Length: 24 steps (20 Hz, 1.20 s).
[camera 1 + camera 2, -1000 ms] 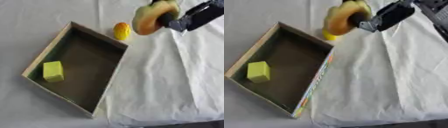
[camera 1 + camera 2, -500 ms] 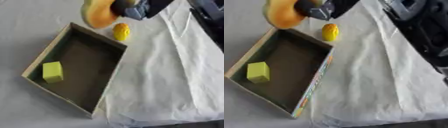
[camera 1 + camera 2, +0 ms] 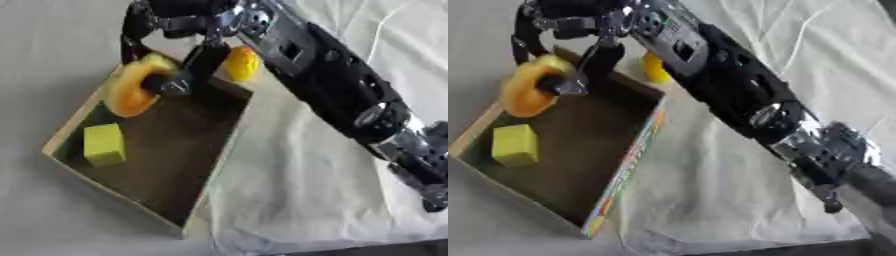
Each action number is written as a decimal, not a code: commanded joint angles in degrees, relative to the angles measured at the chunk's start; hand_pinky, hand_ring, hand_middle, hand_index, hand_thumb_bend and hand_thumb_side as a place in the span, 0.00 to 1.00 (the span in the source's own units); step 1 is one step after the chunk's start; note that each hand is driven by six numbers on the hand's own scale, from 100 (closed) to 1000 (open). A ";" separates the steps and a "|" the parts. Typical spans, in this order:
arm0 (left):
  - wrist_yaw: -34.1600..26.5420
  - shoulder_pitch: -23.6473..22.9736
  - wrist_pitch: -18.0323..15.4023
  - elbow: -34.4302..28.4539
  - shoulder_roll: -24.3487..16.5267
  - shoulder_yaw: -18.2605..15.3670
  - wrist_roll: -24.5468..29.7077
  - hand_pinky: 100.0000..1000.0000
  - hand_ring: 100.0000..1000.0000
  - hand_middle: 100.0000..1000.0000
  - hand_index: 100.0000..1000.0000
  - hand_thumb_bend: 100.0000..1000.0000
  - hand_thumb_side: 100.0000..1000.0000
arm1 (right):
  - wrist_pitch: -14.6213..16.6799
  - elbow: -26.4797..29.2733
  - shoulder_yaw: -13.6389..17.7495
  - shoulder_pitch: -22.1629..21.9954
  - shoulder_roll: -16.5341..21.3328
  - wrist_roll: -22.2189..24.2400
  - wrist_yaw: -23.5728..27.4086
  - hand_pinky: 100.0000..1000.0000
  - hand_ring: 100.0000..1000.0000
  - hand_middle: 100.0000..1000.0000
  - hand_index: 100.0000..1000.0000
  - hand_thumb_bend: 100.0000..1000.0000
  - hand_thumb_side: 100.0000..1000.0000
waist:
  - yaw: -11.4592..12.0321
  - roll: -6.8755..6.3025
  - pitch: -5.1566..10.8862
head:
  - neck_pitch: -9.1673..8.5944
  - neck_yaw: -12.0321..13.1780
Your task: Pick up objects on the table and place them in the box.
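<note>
Light was soft, bright and even, throwing only faint shadows on the white cloth (image 3: 297, 165). Both views were blurred throughout, the black arm (image 3: 737, 90) smeared; glare showed on its shiny parts.

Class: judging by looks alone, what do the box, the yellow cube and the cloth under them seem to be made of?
Box: probably cardboard, with thin tan walls and a printed outer side; matte.
Yellow cube: perhaps foam or painted wood; flat, dull faces with no glare.
Cloth: thin white fabric or sheet, seen from its creases and folds.
</note>
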<state>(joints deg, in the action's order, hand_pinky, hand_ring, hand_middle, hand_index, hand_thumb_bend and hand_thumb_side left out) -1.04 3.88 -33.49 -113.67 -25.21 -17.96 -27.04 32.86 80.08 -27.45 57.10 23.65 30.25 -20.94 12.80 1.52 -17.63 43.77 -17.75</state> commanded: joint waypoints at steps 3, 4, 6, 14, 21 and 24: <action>-0.28 0.40 0.32 -0.92 -0.90 0.32 0.51 0.84 0.72 0.69 0.82 0.00 0.52 | 2.29 -3.27 0.23 0.00 -1.07 -1.95 -6.34 0.79 0.75 0.54 0.76 0.00 0.13 | -0.09 -0.39 0.81 | -0.38 0.12; -0.36 0.31 0.41 -0.92 -0.80 0.37 0.66 0.84 0.72 0.69 0.82 0.00 0.53 | 2.44 -3.34 0.31 -0.11 -0.97 -2.12 -7.82 0.86 0.86 0.72 0.90 0.00 0.14 | -0.15 -0.39 0.81 | -0.37 0.20; -0.53 0.25 0.57 -0.92 -0.69 0.53 1.00 0.84 0.72 0.69 0.82 0.00 0.53 | 3.33 -2.36 0.92 -0.22 -0.46 -2.93 -11.45 0.92 0.94 0.81 0.95 0.00 0.12 | -0.33 -0.39 0.85 | -0.39 0.35; -1.10 -0.03 0.81 -0.92 -0.66 0.93 1.99 0.84 0.72 0.69 0.82 0.00 0.54 | 3.38 3.04 3.78 -0.67 2.39 -9.00 -16.46 0.95 0.97 0.83 0.95 0.00 0.02 | -1.04 -0.66 1.17 | -0.23 0.92; -1.02 -0.58 1.05 -0.92 -0.64 0.80 2.26 0.84 0.72 0.69 0.81 0.00 0.55 | -1.03 8.62 10.84 -1.78 12.34 -9.87 -3.92 0.94 0.96 0.80 0.96 0.00 0.00 | -2.00 -0.41 1.46 | 0.32 2.66; -0.91 -0.63 1.23 -0.92 -0.60 0.84 2.39 0.84 0.72 0.69 0.81 0.00 0.55 | -2.52 7.57 14.45 -3.12 17.59 -8.92 0.54 0.94 0.96 0.80 0.97 0.00 0.00 | -2.30 -0.33 1.38 | 0.21 3.55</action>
<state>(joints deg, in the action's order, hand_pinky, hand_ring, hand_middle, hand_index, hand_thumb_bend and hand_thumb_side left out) -2.00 3.23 -32.34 -113.67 -24.67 -16.79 -24.84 31.10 87.09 -15.09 53.24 37.77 21.19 -22.55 10.54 1.43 -17.43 43.83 -14.64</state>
